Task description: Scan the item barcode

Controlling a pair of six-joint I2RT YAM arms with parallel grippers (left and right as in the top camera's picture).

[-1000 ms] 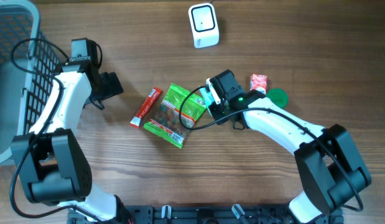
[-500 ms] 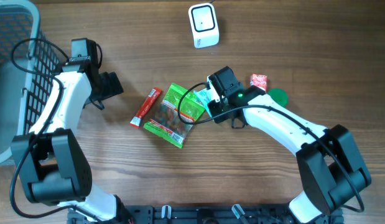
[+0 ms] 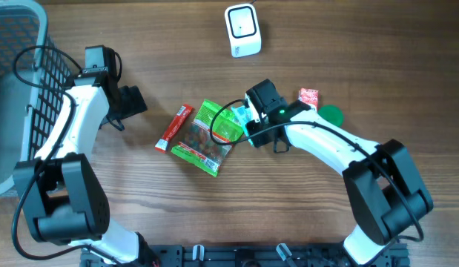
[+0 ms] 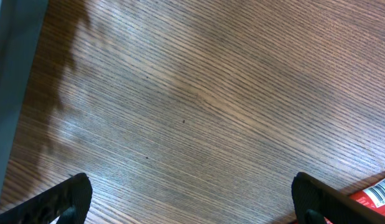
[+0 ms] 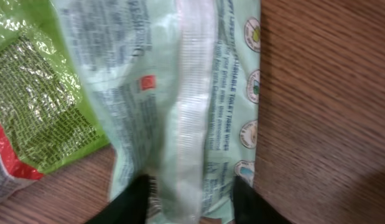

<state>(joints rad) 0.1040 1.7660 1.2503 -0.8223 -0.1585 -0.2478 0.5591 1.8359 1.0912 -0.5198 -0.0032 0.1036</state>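
A pale green wipes packet (image 5: 192, 93) lies with its printed back up, partly over a bright green snack bag (image 5: 37, 106). My right gripper (image 5: 189, 202) stands over the packet's near end. Its fingers are apart on either side of the centre seam, loose rather than pinching. From overhead this gripper (image 3: 244, 122) sits at the snack bag's (image 3: 212, 133) right edge. The white scanner (image 3: 242, 30) stands at the back of the table. My left gripper (image 4: 192, 205) is wide open over bare wood, left of a red bar (image 3: 174, 127).
A grey-blue plastic basket (image 3: 21, 89) fills the left edge. A small red packet (image 3: 308, 97) and a green disc (image 3: 331, 115) lie behind the right arm. The red bar's barcoded end (image 4: 375, 194) shows by the left gripper's right finger.
The right gripper has hardly shifted and its jaws have widened around the pale green packet. The left arm has not moved.
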